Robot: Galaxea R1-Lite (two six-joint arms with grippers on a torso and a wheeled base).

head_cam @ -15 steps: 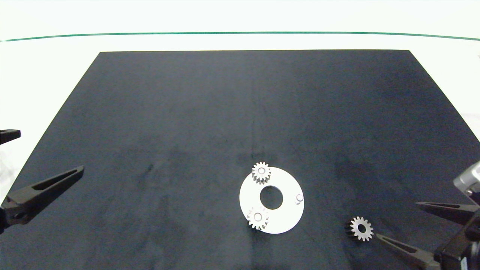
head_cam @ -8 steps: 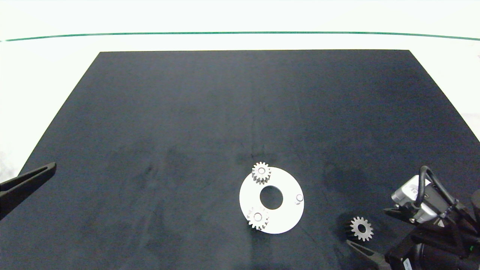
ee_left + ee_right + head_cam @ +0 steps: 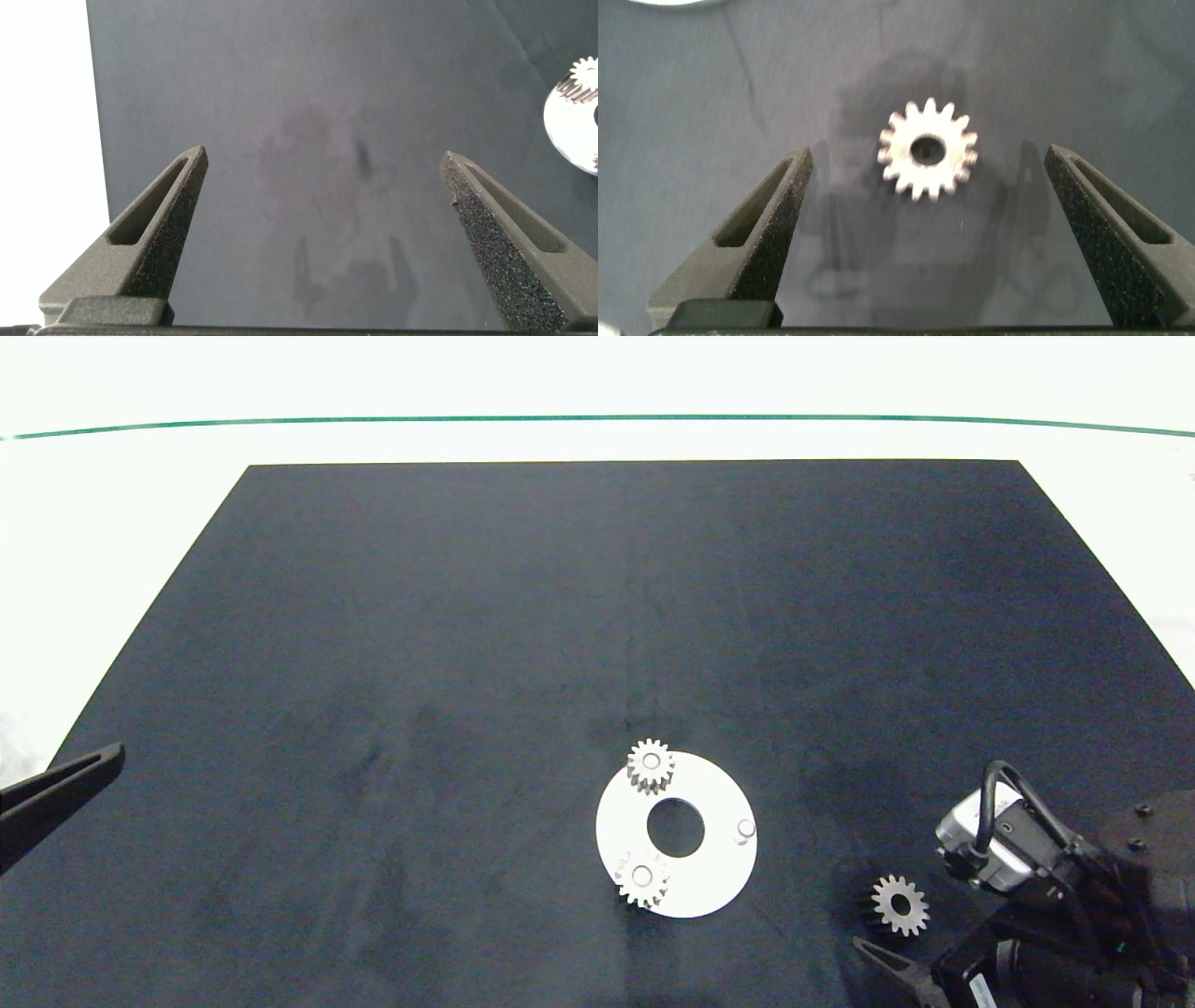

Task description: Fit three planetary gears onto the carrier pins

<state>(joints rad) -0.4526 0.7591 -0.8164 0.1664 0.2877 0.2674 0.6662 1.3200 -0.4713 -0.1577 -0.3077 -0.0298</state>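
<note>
Gear number three [image 3: 901, 904] lies flat on the dark mat [image 3: 467, 663], right of the white disc [image 3: 714, 887], where two gears [image 3: 650, 765] already sit on carrier pins and one pin [image 3: 745, 828] stands bare. I see my right gripper [image 3: 929, 191] spread wide around it — nothing held. My left gripper [image 3: 325, 187] hangs wide open and empty at the desk's left edge.

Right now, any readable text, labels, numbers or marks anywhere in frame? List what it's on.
None readable in any view.
White disc: blank, no markings.
The two planetary gears seated on it and the loose gear: no stamps visible.
Black mat: plain, only faint smudges.
Right gripper, fingers open around the loose gear, and left gripper, open at the mat's left edge: only a small white label on the right one, unreadable.
</note>
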